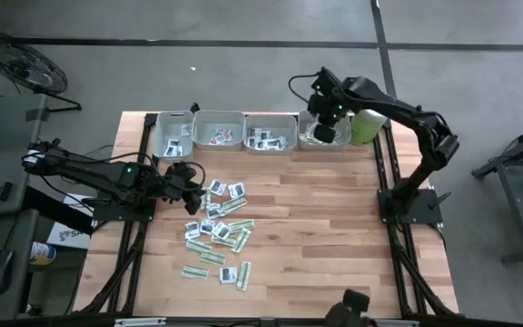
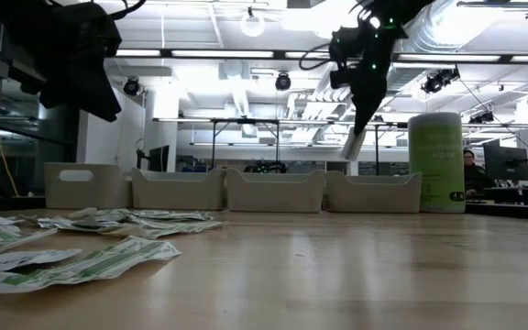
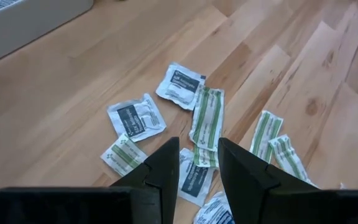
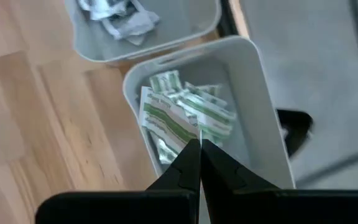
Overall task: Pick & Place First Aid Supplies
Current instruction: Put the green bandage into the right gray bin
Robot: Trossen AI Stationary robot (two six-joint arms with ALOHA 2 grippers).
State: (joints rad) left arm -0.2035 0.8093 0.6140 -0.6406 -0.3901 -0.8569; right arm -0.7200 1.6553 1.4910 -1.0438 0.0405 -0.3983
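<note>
Right gripper [image 4: 199, 146] is poised above the rightmost tray [image 4: 260, 87] in the row at the far edge of the table [image 1: 334, 227]. Its fingers are pressed together on the end of a green-striped strip [image 4: 163, 119], which hangs from the tips; in the low view the strip [image 2: 355, 143] dangles slightly tilted, well above the tray rim [image 2: 374, 191]. Directly under the tips, more strips of the same kind [image 4: 210, 112] are piled in the tray. The hold is judged a carry before release: the strip is kept high so it clears the wall and can drop onto its own sort. The neighbouring tray [image 4: 142, 37], off to one side of the fingers, holds crumpled white packets, so sorting by type is likely. A green tub [image 1: 367, 125] stands just beside the target tray.

Left gripper [image 3: 197, 163] is held over the loose pile [image 1: 218, 227] in the middle of the table, fingers apart, nothing seen between them. Ahead of its tips a long striped strip [image 3: 207, 115] and two square white packets [image 3: 135, 117] [image 3: 180, 85] lie flat; another packet [image 3: 194, 180] lies below the gap. The pose is judged a wait over the next pick.

Many packets are not yet sorted.
</note>
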